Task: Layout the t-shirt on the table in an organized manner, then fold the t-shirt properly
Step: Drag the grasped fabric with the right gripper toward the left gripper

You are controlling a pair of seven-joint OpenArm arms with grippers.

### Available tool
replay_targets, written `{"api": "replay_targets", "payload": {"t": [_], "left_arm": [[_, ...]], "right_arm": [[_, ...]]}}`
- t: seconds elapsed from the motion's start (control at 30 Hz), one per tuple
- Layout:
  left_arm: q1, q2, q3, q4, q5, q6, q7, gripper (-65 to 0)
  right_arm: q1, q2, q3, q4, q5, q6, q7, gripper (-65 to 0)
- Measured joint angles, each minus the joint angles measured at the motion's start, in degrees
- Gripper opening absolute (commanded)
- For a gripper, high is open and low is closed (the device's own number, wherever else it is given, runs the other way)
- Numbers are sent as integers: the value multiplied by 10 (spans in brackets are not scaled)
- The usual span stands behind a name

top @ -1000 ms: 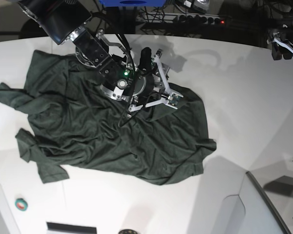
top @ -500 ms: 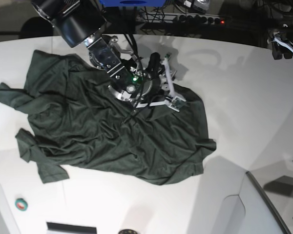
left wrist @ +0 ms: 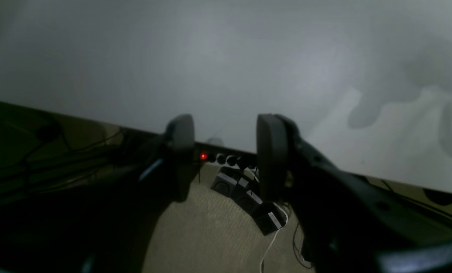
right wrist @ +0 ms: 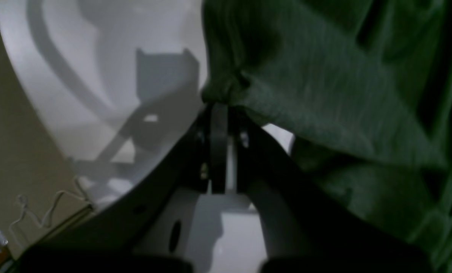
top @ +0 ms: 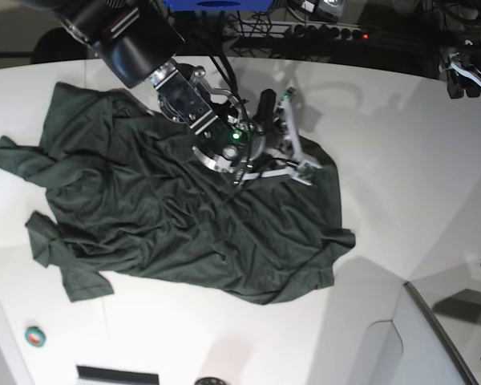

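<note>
No containers in view, just the table [top: 401, 160] with the t-shirt [top: 168, 233] spread wrinkled across its left half in the base view, reaching from about 9 o'clock to just past centre, one sleeve bunched at 7 o'clock, hem corner pointing toward 4 o'clock. My right gripper [right wrist: 220, 110] is pinched together on the t-shirt's upper edge; the right wrist view shows the jaws closed with a puckered fold of green cloth gathered at the tips, white tabletop to the left of that edge and the rest of the fabric filling the view from 12 to 5 o'clock. In the base view that arm comes in from 11 o'clock, forearm slanted down across the shirt's top edge, wrist with a lit green LED [top: 234, 136] sitting over the cloth slightly above centre, gripper [top: 293, 164] laid low and pointing toward 3 o'clock at the shirt's upper right edge. My left gripper [left wrist: 226, 151] is parked well clear of the shirt at the table's far edge, at 2 o'clock in the base view [top: 465, 76]. Left wrist view: fingers [left wrist: 180, 151] apart, nothing between them, pointing out over the table rim, with a power strip with a red light [left wrist: 204, 156] and cables on the floor beyond. A small teal round object [top: 34, 336] sits on the table at 7 o'clock, apart from the shirt.
</note>
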Motion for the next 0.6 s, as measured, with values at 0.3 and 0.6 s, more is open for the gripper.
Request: {"api": "replay_targets", "payload": {"t": [0.3, 0.6], "left_arm": [[0, 0, 0, 1, 0, 0, 0, -382], [-1, 0, 1, 4, 0, 0, 0, -382]], "right_arm": [[58, -5, -105, 20, 161, -12, 5, -618], [79, 0, -110, 72, 265, -79, 36, -203]]}}
